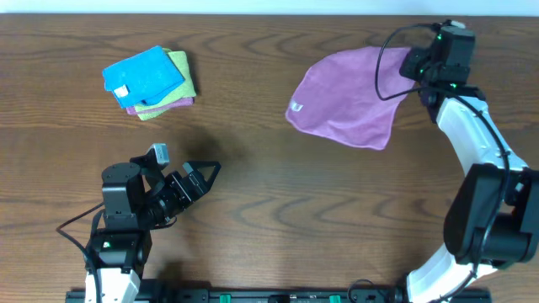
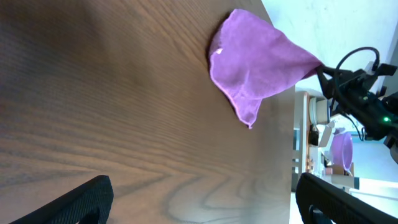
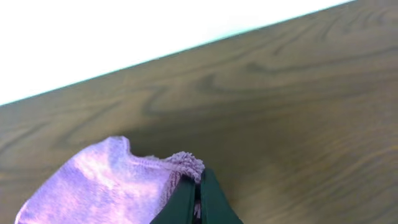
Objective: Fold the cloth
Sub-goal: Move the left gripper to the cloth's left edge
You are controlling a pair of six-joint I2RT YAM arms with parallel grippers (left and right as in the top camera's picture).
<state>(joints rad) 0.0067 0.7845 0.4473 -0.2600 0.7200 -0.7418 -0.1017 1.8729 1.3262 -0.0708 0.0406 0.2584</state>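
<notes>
Pinching a fuzzy corner of the lilac cloth (image 1: 349, 97), upper right, the right gripper (image 3: 198, 186) has fingers clamped; left gripper (image 1: 202, 172) fingers apart over wood-grain worktop (image 1: 295, 210); white tag (image 1: 296, 107) unreadable.

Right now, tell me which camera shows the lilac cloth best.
Overhead: the whole cloth shows, white tag included, with one corner pinched in the shut right gripper. The left wrist view sees it from low and side-on, sloping up to that gripper. The right wrist view shows only the pinched corner.

Left end effector (image 1: 205, 178) spread wide, right end effector (image 3: 198, 191) clamped.
</notes>
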